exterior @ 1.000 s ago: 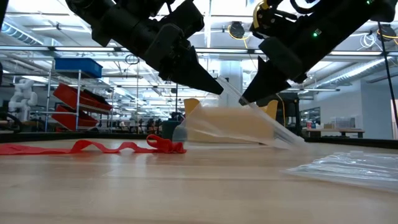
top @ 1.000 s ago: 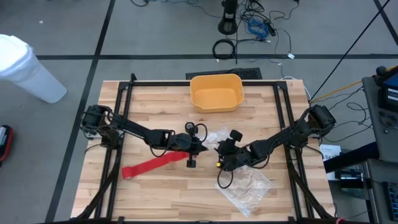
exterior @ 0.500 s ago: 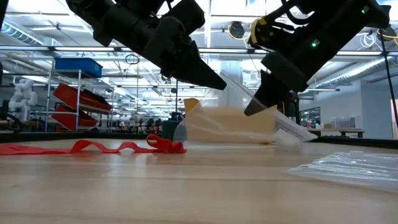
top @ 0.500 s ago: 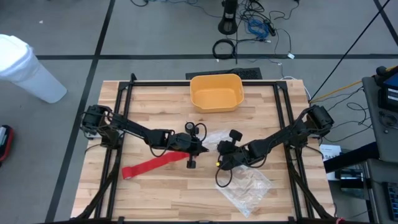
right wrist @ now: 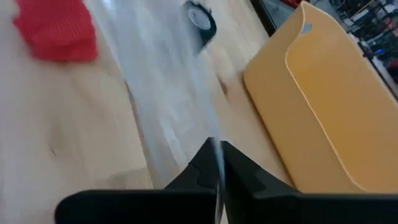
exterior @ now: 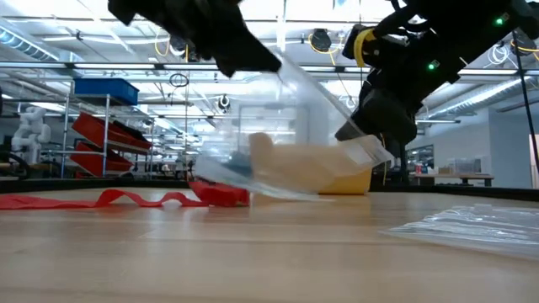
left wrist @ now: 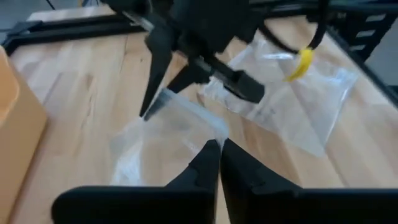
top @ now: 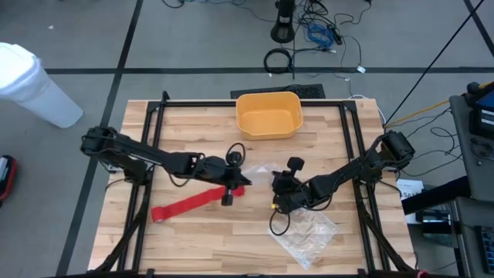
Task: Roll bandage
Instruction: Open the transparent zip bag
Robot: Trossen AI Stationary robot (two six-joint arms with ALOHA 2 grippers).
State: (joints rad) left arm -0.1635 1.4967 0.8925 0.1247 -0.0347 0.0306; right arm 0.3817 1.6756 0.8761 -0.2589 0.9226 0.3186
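The bandage (top: 193,202) is a long red strip that lies flat on the table, left of centre; its bunched right end (exterior: 221,195) lies by the lower edge of a clear plastic bag (exterior: 278,160). My left gripper (top: 243,180) and my right gripper (top: 276,185) face each other at the table's middle. Both are shut on this bag, which spans the gap between them. In the low view the left gripper (exterior: 253,55) stands higher than the right gripper (exterior: 364,128). Neither gripper touches the bandage (right wrist: 56,28). My left gripper pinches an upper edge of the clear bag (left wrist: 202,134) between its two fingers, slanting down from the table's left. That edge is lifted well above the table. My right gripper pinches the bag's opposite edge (right wrist: 208,134) between its two fingers, slanting down from the table's right. The film is stretched between the two holds, and its lower part (exterior: 253,183) lies on the table.
A yellow bin (top: 268,114) stands at the far middle of the table. A second clear bag (top: 309,232) lies flat near the front right. A black frame (top: 154,108) runs round the table top. Bare wood shows at the front left.
My left gripper has risen and drawn back toward the table's left edge with its edge of the clear bag. The bag has been lifted and spread out between the two grippers. My right gripper has stayed in place and rolled about its wrist. The bandage has not moved.
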